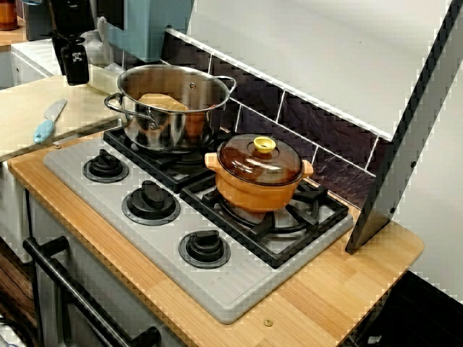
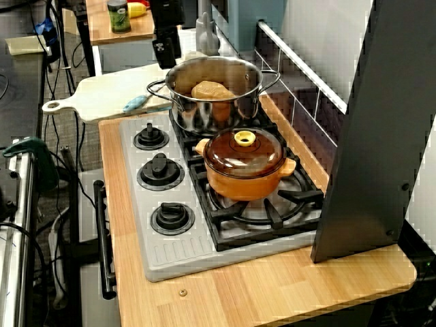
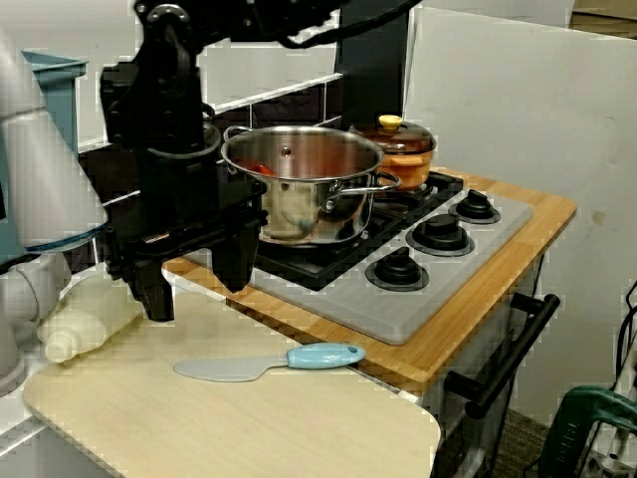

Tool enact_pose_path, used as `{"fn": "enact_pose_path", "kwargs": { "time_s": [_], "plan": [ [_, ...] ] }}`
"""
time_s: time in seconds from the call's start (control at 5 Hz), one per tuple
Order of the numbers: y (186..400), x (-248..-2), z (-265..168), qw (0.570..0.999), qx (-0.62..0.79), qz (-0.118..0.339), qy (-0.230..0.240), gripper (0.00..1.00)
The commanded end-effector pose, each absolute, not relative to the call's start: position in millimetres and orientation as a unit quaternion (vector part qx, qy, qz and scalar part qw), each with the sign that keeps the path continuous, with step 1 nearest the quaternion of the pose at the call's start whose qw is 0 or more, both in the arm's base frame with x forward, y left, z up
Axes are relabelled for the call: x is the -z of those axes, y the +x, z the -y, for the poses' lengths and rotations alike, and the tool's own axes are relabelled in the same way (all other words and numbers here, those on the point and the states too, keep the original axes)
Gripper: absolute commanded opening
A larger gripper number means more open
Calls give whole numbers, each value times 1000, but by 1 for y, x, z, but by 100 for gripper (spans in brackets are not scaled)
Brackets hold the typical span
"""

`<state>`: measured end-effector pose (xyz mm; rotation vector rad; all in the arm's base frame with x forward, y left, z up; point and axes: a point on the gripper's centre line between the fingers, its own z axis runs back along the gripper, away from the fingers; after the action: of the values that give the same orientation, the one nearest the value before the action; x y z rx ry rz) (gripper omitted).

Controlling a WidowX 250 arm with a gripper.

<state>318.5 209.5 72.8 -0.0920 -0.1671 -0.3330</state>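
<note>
In the side view with the arm, my black gripper point(image 3: 194, 279) hangs open just above a pale cutting board point(image 3: 199, 418), with nothing between its fingers. It is right beside the steel pot point(image 3: 304, 184), on the side away from the knobs. The pot point(image 1: 173, 108) stands on the back burner and holds a tan lump point(image 1: 163, 103). A blue-handled knife point(image 3: 269, 361) lies flat on the board, in front of the gripper. An orange pot with a glass lid and yellow knob point(image 1: 260, 181) stands on the other burner. In the front view of the stove, one finger point(image 1: 74, 63) shows at the top left.
Three black knobs point(image 1: 150, 201) line the grey stove's front. An oven handle point(image 2: 103, 238) sticks out below. A tall dark panel point(image 2: 381, 136) stands at the counter's far end. A white bottle point(image 3: 90, 319) lies at the board's edge. A green jar point(image 2: 119, 17) stands on a far table.
</note>
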Motion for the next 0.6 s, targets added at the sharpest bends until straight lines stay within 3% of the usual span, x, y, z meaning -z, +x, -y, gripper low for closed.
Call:
{"fn": "enact_pose_path", "kwargs": {
  "time_s": [0.0, 0.2, 0.4],
  "plan": [
    [290, -113, -206, 986, 132, 106, -14, 100],
    [279, -111, -205, 992, 91, 90, -11, 100],
    [267, -103, -197, 995, -31, 90, 31, 100]
  ]
}}
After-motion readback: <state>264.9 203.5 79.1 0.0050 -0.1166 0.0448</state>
